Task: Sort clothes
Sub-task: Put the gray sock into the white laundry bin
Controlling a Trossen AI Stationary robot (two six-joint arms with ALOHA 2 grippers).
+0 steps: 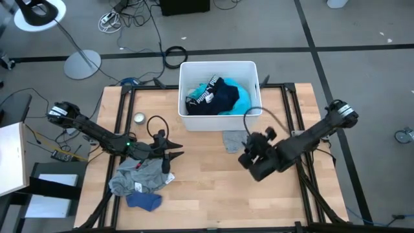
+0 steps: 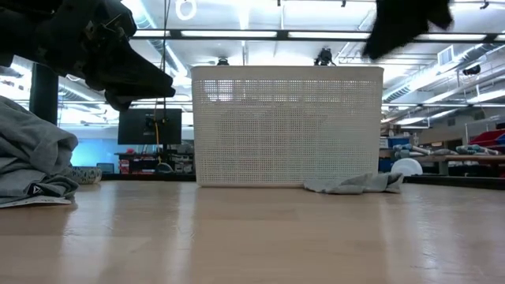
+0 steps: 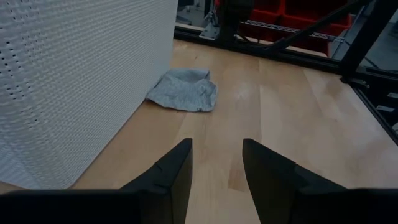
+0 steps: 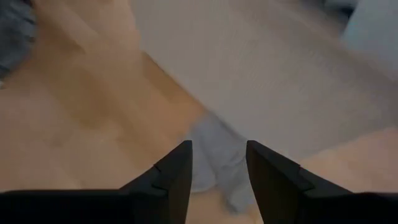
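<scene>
1. Two pincers hang released: left gripper [image 1: 173, 154] beside the grey garment [image 1: 139, 176]; right gripper [image 1: 249, 146] just beside the small grey piece [image 1: 233, 140].
2. Farther off, the navy garment [image 1: 213, 97] and turquoise garment [image 1: 240, 98] fill the white bin [image 1: 220, 122].

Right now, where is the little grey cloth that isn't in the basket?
In the high view the small grey piece lies on the table just in front of the white bin, near its right corner, close to the right gripper.

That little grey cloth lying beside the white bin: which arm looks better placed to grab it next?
Probably the right. The right gripper hangs open just beside the small grey piece by the white bin, and its wrist view looks down on it. The left gripper, also open, sits farther away, near the grey garment.
</scene>
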